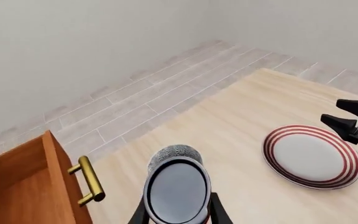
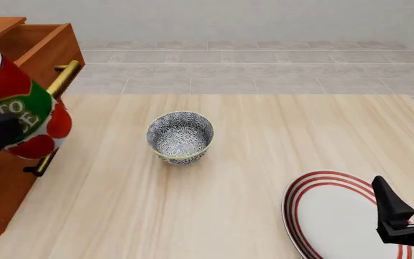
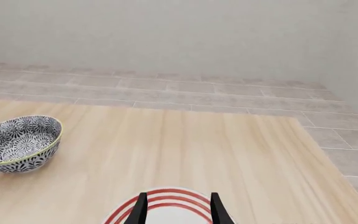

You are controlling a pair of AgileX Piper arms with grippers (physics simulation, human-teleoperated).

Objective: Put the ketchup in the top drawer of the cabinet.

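left claw (image 1: 177,215) clamped the red cylindrical ketchup can (image 2: 16,110) — beside the pulled-out reddish-brown top drawer (image 2: 30,46) | right claw (image 2: 408,208) apart above the red-ringed white plate (image 2: 329,216)

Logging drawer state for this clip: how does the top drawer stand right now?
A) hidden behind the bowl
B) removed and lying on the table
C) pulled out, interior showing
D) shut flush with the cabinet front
C: in the front view the top drawer juts out from the cabinet with its open interior visible, while the left gripper holds the ketchup beside it.
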